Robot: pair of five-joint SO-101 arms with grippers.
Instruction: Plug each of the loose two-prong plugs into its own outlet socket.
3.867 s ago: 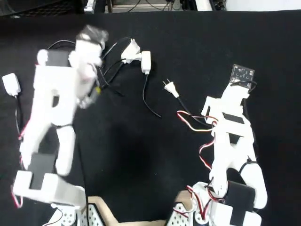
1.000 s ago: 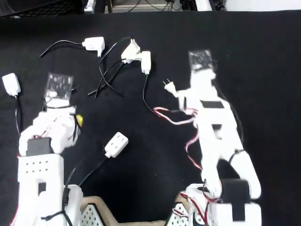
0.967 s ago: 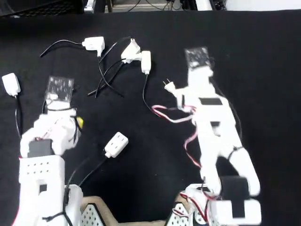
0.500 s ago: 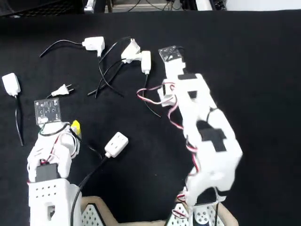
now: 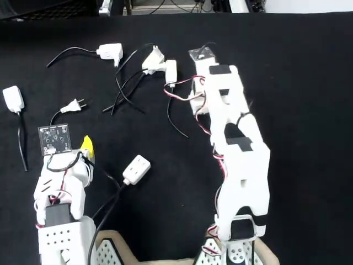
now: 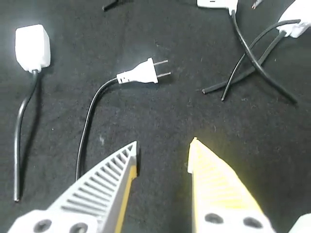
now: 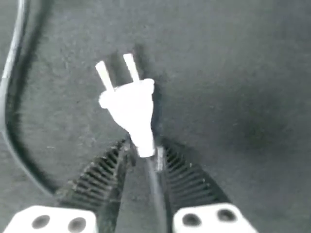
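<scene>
Your right jaws pinched the white plastic two-prong plug (image 7: 129, 104) by its tail, left jaws spread; next you needed its prongs lined up with a white boxy socket (image 5: 137, 168).

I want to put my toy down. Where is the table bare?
The right side, beyond the right arm, is bare. So is the middle, between that arm and the nearest outlet socket. The far-left tangle of cords is crowded.

The end effector (image 6: 164, 144) (jaws apart) hovers near a loose two-prong plug (image 6: 141, 75).
</scene>
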